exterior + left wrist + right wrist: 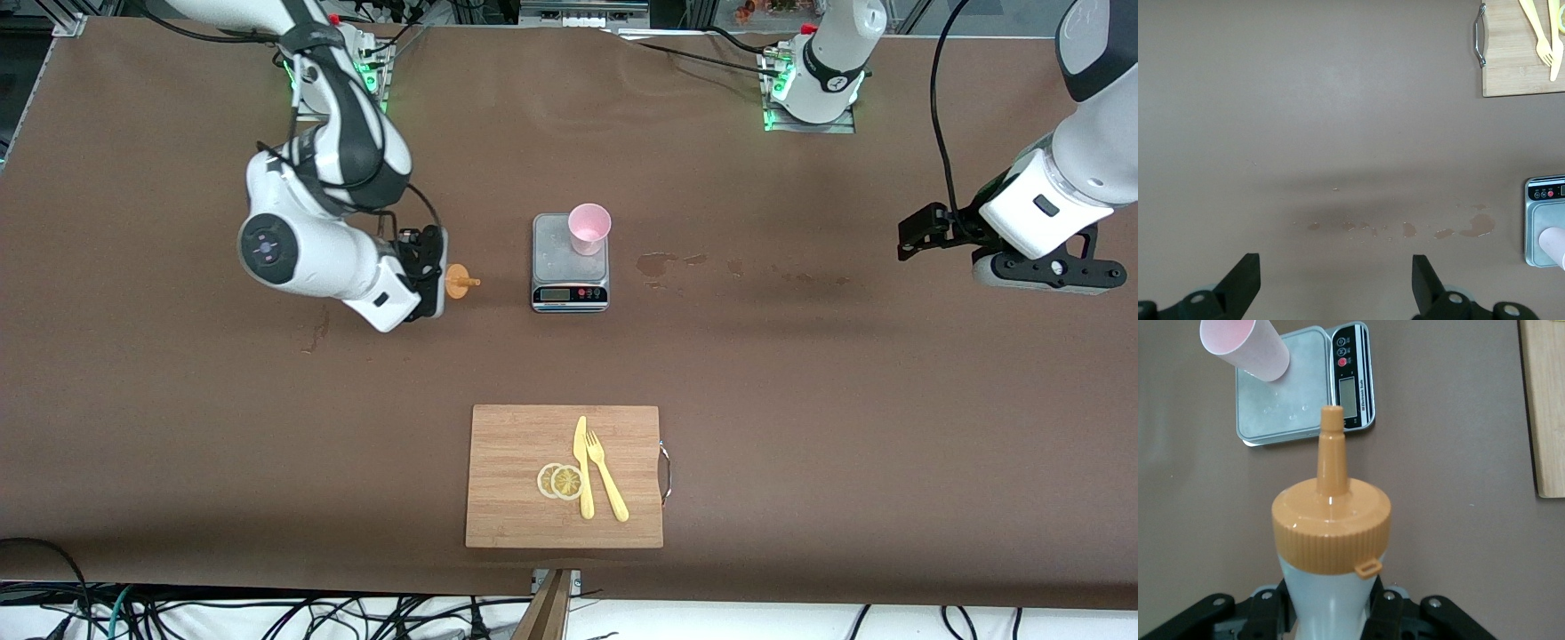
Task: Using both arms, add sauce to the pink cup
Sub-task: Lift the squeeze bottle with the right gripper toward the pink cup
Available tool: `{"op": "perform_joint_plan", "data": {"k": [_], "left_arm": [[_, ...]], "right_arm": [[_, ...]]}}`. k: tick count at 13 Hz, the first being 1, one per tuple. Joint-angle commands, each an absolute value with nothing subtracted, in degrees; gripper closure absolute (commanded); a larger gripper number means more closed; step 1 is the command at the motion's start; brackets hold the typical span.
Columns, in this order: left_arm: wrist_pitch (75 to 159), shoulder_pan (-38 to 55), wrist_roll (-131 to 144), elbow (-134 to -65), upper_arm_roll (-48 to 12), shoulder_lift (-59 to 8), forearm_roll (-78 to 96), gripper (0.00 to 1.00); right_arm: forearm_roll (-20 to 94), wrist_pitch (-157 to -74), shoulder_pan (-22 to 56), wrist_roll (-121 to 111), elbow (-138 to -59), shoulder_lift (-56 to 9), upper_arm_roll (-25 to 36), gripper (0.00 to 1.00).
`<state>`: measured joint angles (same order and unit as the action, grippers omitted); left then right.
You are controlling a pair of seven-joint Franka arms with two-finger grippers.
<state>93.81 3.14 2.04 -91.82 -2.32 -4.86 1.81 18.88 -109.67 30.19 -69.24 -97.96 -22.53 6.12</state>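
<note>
The sauce bottle, whitish with an orange nozzle cap, is held in my right gripper, which is shut on its body. It is tipped sideways over the table, nozzle pointing toward the scale. In the right wrist view the bottle sits between my fingers, nozzle aimed at the scale. The pink cup stands upright on the scale's plate and also shows in the right wrist view. My left gripper is open and empty, waiting over the table at the left arm's end, and it also shows in its own wrist view.
A wooden cutting board with a yellow knife, a fork and lemon slices lies nearer the front camera than the scale. Small wet stains mark the table beside the scale toward the left arm's end. The left wrist view shows the stains and the scale's edge.
</note>
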Motion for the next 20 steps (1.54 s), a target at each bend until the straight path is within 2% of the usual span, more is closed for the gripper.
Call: {"op": "perform_joint_plan", "data": {"k": [1,4,8,20], "left_arm": [[92.5,3.3,1.8,-90.2,-2.4,-5.4,0.3,0.0],[92.5,3.3,1.8,-90.2,-2.3,-5.4,0.2,0.0],[92.5,3.3,1.8,-90.2,-2.3,-5.4,0.3,0.0],[92.5,3.3,1.8,-90.3,-2.3,-5.4,0.2,0.0]], "right_arm": [[15.5,-106.4,32.6,-64.8,-97.6,-20.1,5.5,0.98],[11.8,-102.4,33.0,-59.9,-97.6,-18.7,2.5,0.98],[7.8,-98.0,37.4,-52.7,-98.3,-17.9,1.8,0.98],[3.8,-96.8,46.0,-39.0,-97.9,-21.4,0.4,0.97]]}}
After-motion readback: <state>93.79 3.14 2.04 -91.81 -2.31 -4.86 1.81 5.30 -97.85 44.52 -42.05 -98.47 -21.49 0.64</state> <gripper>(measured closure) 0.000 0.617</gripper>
